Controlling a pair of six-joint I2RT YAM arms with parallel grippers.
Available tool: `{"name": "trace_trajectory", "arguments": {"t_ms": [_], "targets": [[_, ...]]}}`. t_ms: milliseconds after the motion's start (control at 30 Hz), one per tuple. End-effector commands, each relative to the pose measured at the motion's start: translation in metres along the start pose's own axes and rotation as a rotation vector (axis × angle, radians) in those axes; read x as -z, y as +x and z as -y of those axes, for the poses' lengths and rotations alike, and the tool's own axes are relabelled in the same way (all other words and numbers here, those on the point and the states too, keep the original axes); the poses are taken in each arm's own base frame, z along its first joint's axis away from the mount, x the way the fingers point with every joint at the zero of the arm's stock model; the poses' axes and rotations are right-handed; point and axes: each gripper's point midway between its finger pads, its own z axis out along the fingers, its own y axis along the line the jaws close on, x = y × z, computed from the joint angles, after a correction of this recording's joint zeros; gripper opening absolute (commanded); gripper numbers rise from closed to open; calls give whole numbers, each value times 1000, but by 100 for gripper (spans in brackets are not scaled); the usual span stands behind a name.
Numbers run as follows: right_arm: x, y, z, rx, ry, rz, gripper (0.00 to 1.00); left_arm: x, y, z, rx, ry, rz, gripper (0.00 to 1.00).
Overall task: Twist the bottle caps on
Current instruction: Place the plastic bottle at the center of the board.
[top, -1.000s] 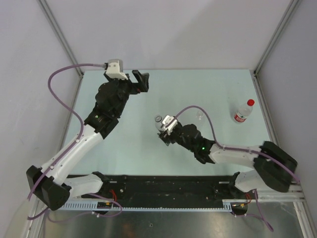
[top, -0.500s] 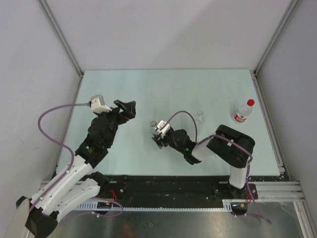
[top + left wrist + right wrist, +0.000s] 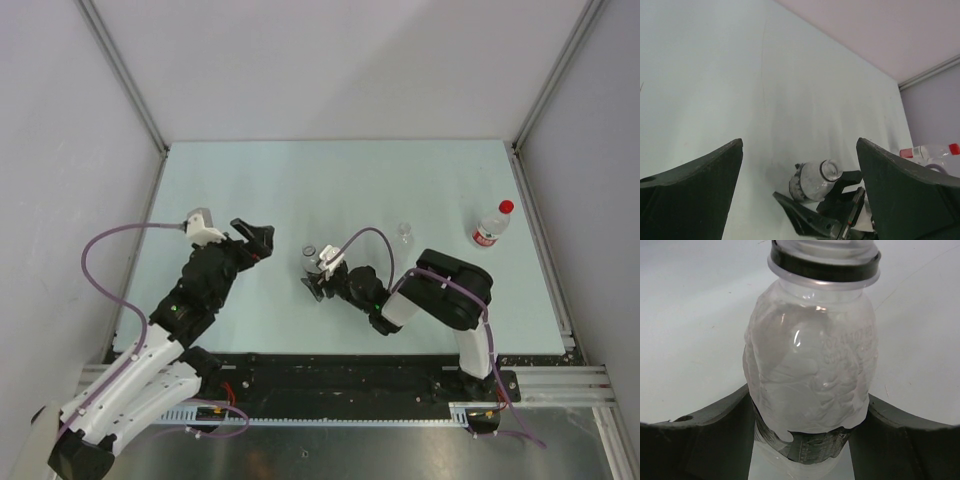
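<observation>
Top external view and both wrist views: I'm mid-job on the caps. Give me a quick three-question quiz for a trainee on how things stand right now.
1. True or false: the left end effector is gripping something.
2. The bottle clamped in the right end effector has: A) a red cap, B) a white cap, C) no cap.
3. Fill in: the labelled bottle standing alone on the right wears a ___ cap.

Key: 1 false, it is open and empty; 2 C; 3 red.
</observation>
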Motion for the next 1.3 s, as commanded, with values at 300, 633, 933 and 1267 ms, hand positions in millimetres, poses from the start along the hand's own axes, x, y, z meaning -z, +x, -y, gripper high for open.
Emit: {"name": "trace_trajectory", "arguments": {"t_ms": [300, 633, 933, 1267], "targets": [[8, -3, -3, -3, 36, 52, 64, 15, 55, -40, 52, -123, -186, 99], [10, -21, -5, 4, 71, 90, 81, 28, 68, -55, 31, -174, -256, 99], [17, -27, -1, 12, 121, 96, 99, 40, 77, -64, 11, -212, -318, 99], [38, -22, -8, -34, 77, 67, 99, 52, 99, -81, 3, -283, -427, 99]]}}
